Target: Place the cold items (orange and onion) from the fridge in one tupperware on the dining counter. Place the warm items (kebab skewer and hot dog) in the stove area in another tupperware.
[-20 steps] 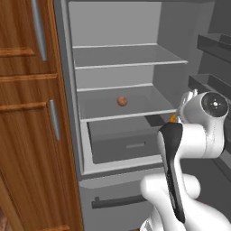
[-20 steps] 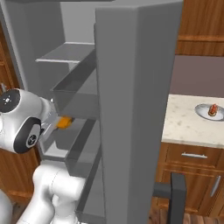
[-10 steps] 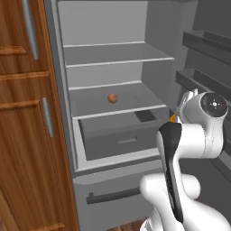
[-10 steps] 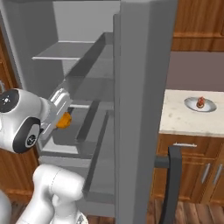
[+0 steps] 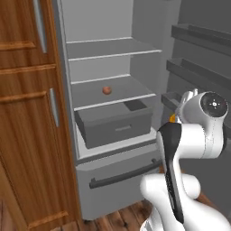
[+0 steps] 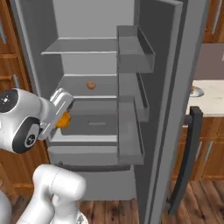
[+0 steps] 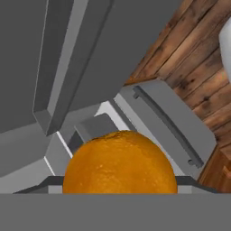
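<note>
Claw (image 6: pixel 62 117) pinching round orange fruit (image 7: pixel 120 162), just outside open grey fridge (image 5: pixel 113 113). Risk: slipping on swing; clipping grey door shelves (image 6: pixel 131 122). Small brown onion (image 5: pixel 107 90) unpicked inside.

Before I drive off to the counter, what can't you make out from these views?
- Gripper fingertips: the orange covers them in the hand view.
- Orange, right base view: partly tucked behind the hand.
- Small round item on the fridge shelf: too small to tell whether it is the onion.
- Dish on the counter: cut off by the fridge door, contents unreadable.
</note>
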